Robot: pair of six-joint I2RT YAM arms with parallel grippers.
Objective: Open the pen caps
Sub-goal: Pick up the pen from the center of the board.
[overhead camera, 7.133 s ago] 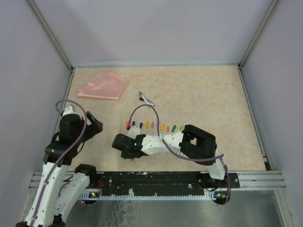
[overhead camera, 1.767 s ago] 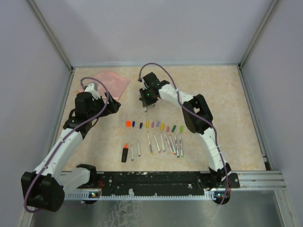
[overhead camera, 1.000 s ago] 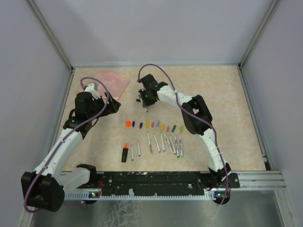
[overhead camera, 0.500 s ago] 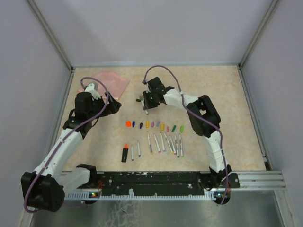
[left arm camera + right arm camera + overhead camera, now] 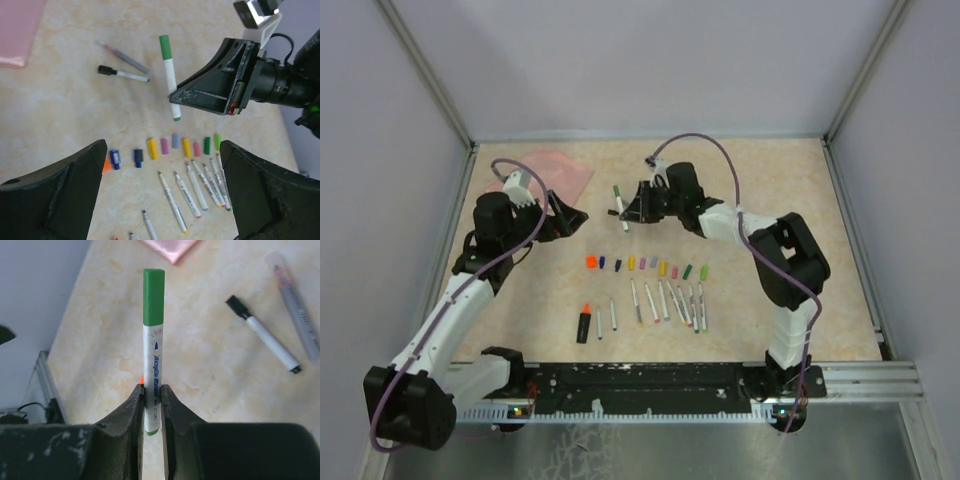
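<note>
The right pincer (image 5: 153, 395) is clamped on the lower barrel of a white pen (image 5: 153, 371). The pen's green cap (image 5: 153, 296) is seated on the free end, clear of the fingers. In the top view the pen (image 5: 621, 212) hangs just above centre frame, with the cap (image 5: 617, 190) pointing toward the back edge.

The left pincer (image 5: 570, 215) stands wide open with nothing between its fingers (image 5: 75, 190). It faces the held pen from the left, near it but apart.

Below both, a row of loose caps (image 5: 642, 265) runs left to right across mid-frame. A strip of bare tabletop (image 5: 800, 200) separates the row from the held pen. Uncapped pens (image 5: 665, 300) lie fanned just below the row, and an orange highlighter (image 5: 584, 322) lies at the lower left of them.

In the left wrist view, a black-capped pen (image 5: 122, 74) and a clear-barrelled pen (image 5: 122, 54) lie flat to the left of the held pen. A pink pouch (image 5: 545, 170) lies in the upper left, close to the back left corner and the side wall (image 5: 380, 200). The right arm (image 5: 790, 260) arches over the right half of the tabletop, away from the right edge. The base rail (image 5: 650, 380) closes the bottom edge.
</note>
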